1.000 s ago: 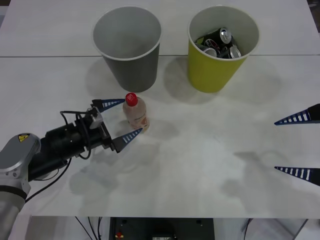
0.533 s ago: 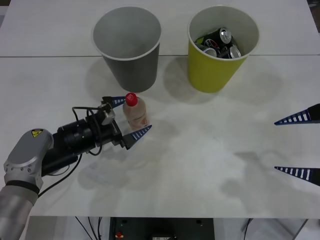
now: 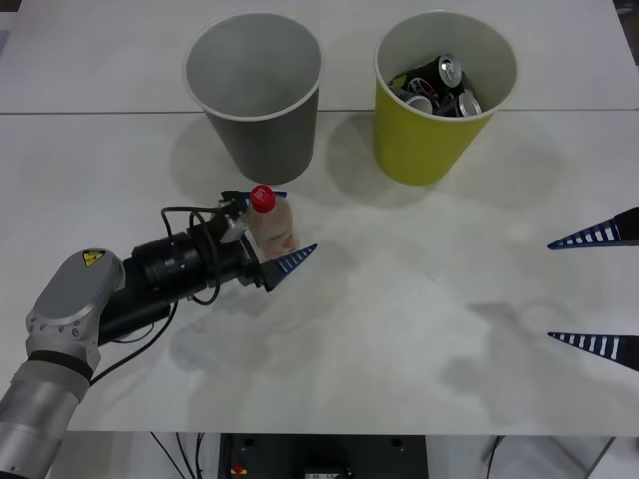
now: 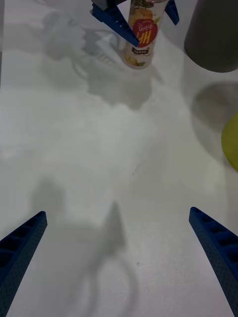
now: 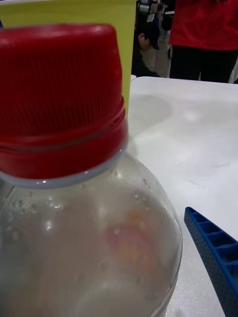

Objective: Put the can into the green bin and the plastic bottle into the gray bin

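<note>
Left end effector (image 3: 277, 232) spread wide around the upright plastic bottle (image 3: 270, 224) — gray bin (image 3: 256, 95) just beyond.

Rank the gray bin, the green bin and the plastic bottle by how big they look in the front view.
1-2. gray bin and green bin: they look alike, no ranking.
3. plastic bottle: clearly smallest, standing between the left gripper's open fingers.

Bright, even light; soft shadows

plastic bottle (image 3: 270, 225) just before gray bin (image 3: 256, 92), green bin (image 3: 439, 95) to its right
</note>
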Controlling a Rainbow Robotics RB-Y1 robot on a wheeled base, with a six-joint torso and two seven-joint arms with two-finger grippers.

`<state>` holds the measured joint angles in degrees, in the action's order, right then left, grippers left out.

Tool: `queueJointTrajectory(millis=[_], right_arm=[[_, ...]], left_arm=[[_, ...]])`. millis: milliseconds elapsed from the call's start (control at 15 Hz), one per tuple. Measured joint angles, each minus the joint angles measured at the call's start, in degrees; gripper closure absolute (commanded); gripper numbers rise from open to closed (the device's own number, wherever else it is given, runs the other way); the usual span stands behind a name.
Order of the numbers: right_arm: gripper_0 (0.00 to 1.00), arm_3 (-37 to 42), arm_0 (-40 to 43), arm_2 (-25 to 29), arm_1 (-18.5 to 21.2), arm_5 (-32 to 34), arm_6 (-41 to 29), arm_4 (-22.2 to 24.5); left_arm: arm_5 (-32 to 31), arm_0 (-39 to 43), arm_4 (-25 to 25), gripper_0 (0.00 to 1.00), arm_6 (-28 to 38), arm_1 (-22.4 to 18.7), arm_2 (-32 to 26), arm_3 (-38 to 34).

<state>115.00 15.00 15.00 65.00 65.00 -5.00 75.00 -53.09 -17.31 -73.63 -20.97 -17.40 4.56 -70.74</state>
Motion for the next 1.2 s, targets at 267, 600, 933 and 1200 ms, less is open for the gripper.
queueJointTrajectory(millis=[267,600,933,1200], right_arm=[[0.00,0.00,0.00,0.00,0.00,0.00,0.00,0.00],[0.00,0.00,0.00,0.00,0.00,0.00,0.00,0.00],[0.00,0.00,0.00,0.00,0.00,0.00,0.00,0.00],[0.00,0.00,0.00,0.00,0.00,0.00,0.00,0.00]], left_arm=[[0.02,-0.01,0.01,1.00,1.27,0.00,0.01,0.00],[-0.31,-0.01,0.32,1.00,2.40,-0.31,0.03,-0.02],[-1.47,0.01,0.76,1.00,8.44,-4.73,0.07,-2.65],[-2.77,0.65,-2.21,1.00,21.89,-12.65,0.83,-9.19]])
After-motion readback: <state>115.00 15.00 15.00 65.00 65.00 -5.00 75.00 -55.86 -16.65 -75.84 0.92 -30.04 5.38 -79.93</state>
